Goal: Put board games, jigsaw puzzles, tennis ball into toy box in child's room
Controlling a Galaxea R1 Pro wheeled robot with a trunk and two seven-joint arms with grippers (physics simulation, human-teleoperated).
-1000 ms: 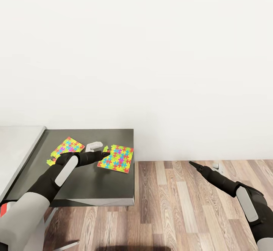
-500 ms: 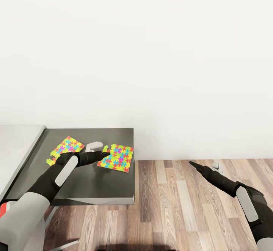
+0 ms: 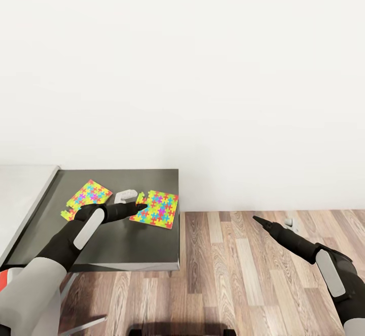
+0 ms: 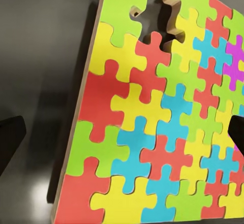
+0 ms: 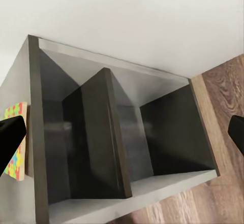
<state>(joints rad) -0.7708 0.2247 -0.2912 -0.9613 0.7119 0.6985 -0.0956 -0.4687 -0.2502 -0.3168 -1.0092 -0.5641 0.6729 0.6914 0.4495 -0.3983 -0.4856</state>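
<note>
The nearer jigsaw puzzle (image 3: 156, 208) lay flat by the dark table (image 3: 126, 255)'s right edge, right under the left gripper (image 3: 140, 206), whose spread fingers straddled it in the wrist view. The right gripper (image 3: 256, 219) hung well off over the floor, jaws apart too, so I'd say the left arm gets this one.

The black left gripper (image 3: 141, 206) hides part of the left edge of the multicoloured cardboard jigsaw puzzle (image 3: 156, 209) by the dark tabletop's (image 3: 126, 244) right edge. The left forearm covers part of a second, matching jigsaw puzzle (image 3: 87, 197). A small pale grey object (image 3: 125, 195) between them is too indistinct to identify
</note>
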